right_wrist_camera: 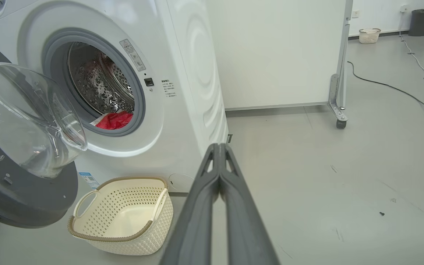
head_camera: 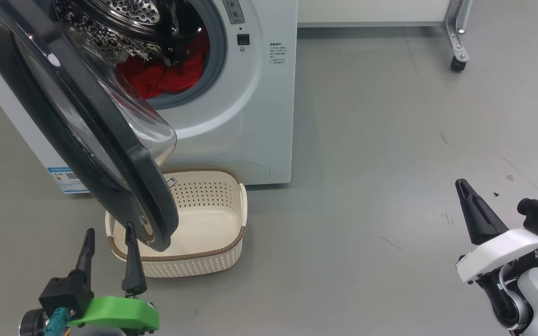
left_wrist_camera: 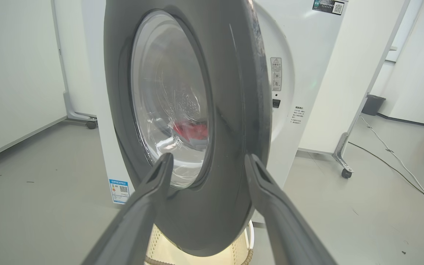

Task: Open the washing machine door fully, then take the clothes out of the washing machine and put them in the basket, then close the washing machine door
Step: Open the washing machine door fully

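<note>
Black-rimmed door (head_camera: 154, 205) just ahead of splayed L tool (head_camera: 110, 228), above basket (head_camera: 231, 254).

Red clothes (head_camera: 166, 77); cream basket (head_camera: 222, 261); door (head_camera: 157, 205) perhaps black.

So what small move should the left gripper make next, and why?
Probably push the washing machine door wider with the open left gripper, which sits by its lower edge. The door stands only partly open, its lower edge hangs over the basket, and the clothes lie inside the washing machine.

Nothing legible: blurred print (head_camera: 277, 53), warning-triangle label (left_wrist_camera: 275, 73) and blue QR sticker (left_wrist_camera: 119, 190) on the washing machine (head_camera: 250, 130)
</note>
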Controlling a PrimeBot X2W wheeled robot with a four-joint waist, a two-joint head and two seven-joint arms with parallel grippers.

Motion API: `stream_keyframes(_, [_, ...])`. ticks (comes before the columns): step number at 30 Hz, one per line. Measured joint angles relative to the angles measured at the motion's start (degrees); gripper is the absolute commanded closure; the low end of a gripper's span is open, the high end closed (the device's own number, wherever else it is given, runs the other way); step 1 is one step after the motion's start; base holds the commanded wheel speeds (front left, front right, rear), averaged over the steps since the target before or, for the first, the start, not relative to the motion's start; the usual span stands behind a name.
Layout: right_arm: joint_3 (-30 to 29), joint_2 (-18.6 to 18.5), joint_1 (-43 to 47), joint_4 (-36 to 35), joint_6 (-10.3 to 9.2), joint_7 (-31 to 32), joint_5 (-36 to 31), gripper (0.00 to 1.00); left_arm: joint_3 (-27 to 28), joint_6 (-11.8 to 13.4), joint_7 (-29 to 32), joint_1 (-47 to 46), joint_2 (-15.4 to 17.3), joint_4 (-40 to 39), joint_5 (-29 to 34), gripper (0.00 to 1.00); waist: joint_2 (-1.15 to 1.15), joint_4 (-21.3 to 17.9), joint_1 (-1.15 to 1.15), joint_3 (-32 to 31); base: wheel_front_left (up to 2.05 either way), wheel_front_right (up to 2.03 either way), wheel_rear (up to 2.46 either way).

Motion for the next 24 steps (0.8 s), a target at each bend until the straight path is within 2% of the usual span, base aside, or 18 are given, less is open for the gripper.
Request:
stream_keyframes(3, [-0.79,0.25,0.99,-0.68,-0.53,0.0,-0.8,1.0,0.03,0.0,0.0,0.01,0.0,0.05,0.0,0.0,0.0,-0.15,0.0,0.13,0.0,0.0,0.0])
stream_keyframes(4, [-1.19,0.51,1.32,-0.74,-1.02,0.0,-0.9,0.83,0.05,0.0,0.0,0.02,0.0,0.07,-0.01,0.0,0.0,-0.21,0.0,0.17,0.0,0.0,0.0])
stream_keyframes(5, [-1.59,0.69,1.65,-0.89,-1.49,0.0,-1.02,0.51,0.07,0.0,0.0,0.02,0.0,0.08,-0.01,0.0,0.0,-0.27,0.0,0.22,0.0,0.0,0.0])
stream_keyframes(6, [-2.32,0.92,2.04,-1.29,-1.68,0.01,-1.51,0.0,0.09,0.0,0.0,0.04,0.0,0.1,-0.01,0.0,0.0,-0.33,0.0,0.28,0.0,0.0,0.0])
stream_keyframes(10, [-5.35,2.25,2.35,-3.31,-2.43,0.04,-3.0,0.0,0.02,0.0,0.0,0.07,0.0,0.21,-0.07,0.0,0.0,-0.6,0.0,0.54,0.0,0.0,0.0])
stream_keyframes(24, [-9.37,4.22,6.05,-6.84,-2.38,0.04,-7.11,0.0,-1.26,0.0,0.0,0.13,0.0,1.37,-0.59,0.0,0.0,-0.49,0.0,0.97,0.0,0.0,0.0])
